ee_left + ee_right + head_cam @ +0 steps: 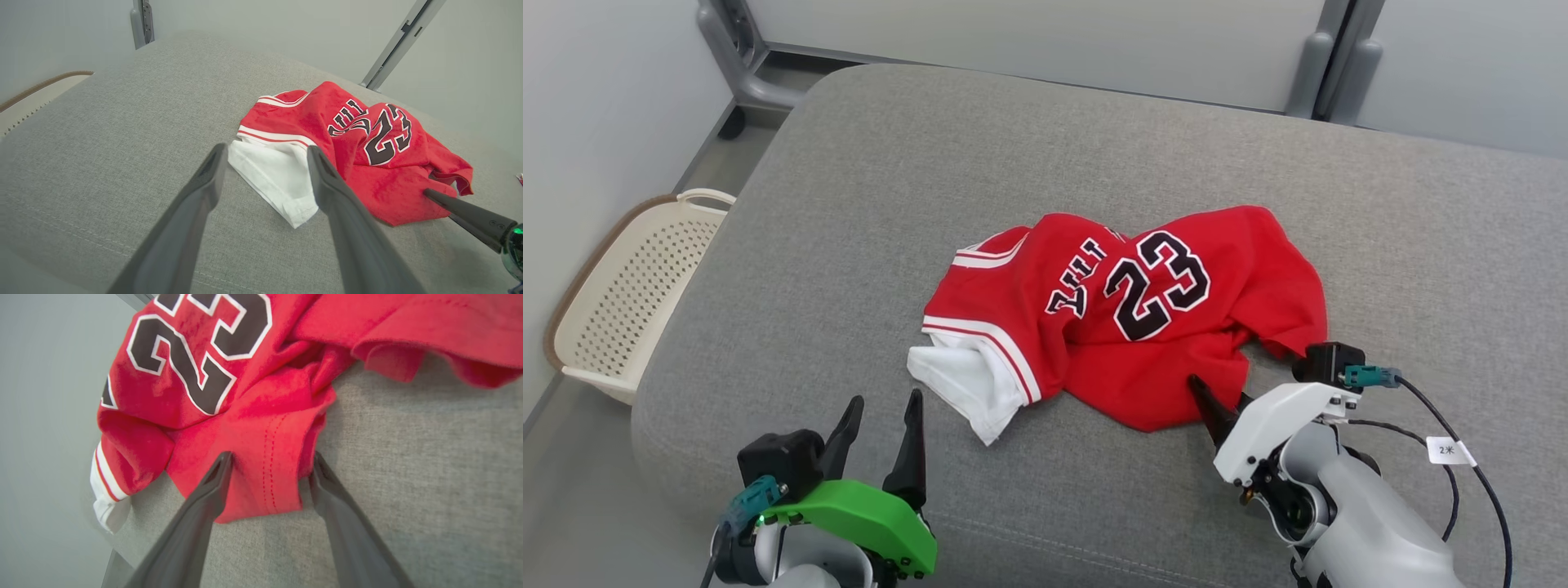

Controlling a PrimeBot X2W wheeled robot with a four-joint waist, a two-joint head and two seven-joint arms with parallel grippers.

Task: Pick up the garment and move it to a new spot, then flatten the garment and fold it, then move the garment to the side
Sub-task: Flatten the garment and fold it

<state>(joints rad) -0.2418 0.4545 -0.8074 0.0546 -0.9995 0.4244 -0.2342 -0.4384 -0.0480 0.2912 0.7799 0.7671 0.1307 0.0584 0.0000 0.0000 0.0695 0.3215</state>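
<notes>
Finding: the garment, a red jersey numbered 23, lies crumpled mid-cushion, with a white sleeve at its near left corner.

My left gripper is spread and empty, just short of that sleeve and not touching it. My right gripper is also spread, its fingers straddling a stitched red hem at the near right edge; nothing is clenched.

Recommendation: I judge the step in hand to be flattening. I should pinch each corner through a single layer, close fully before lifting, and draw the two corners apart evenly so the bunched middle opens.

Not verifiable: how many layers sit between my right fingers, and whether either tip lies under the cloth. The lettering above the number is folded into a crease, and the neckline cannot be made out.
</notes>
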